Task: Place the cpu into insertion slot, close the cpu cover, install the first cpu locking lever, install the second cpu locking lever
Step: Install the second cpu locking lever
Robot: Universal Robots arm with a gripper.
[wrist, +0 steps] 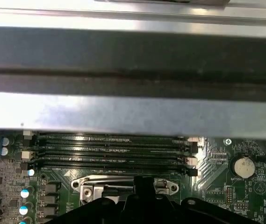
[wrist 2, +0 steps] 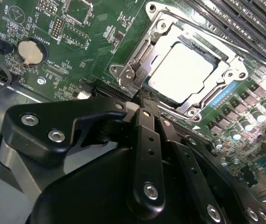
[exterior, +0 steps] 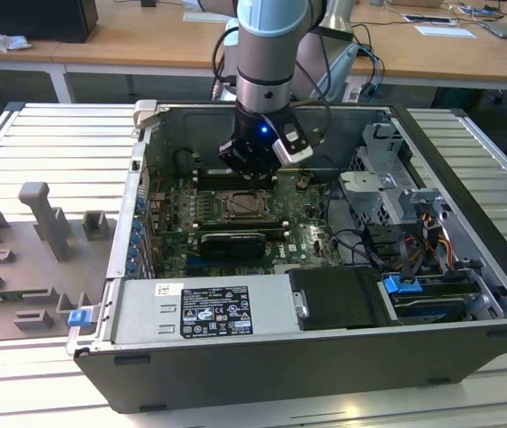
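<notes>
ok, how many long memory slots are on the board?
4 memory slots in the first wrist view: parallel, side by side, between the cpu cover and the chassis wall. The hand may hide others.

A pale grey ribbed metal table point(exterior: 39, 138) carries the scene in the exterior view. At the centre of it, running out toward 3 o'clock, lies an open dark grey computer case point(exterior: 262, 370) on its side, its green circuit board facing up. At 9 o'clock a grey moulded fixture tray point(exterior: 30, 267) with upright blocks rests directly on the slats, just beside the case, with a small blue clip point(exterior: 78, 316) at its 5 o'clock corner.
</notes>
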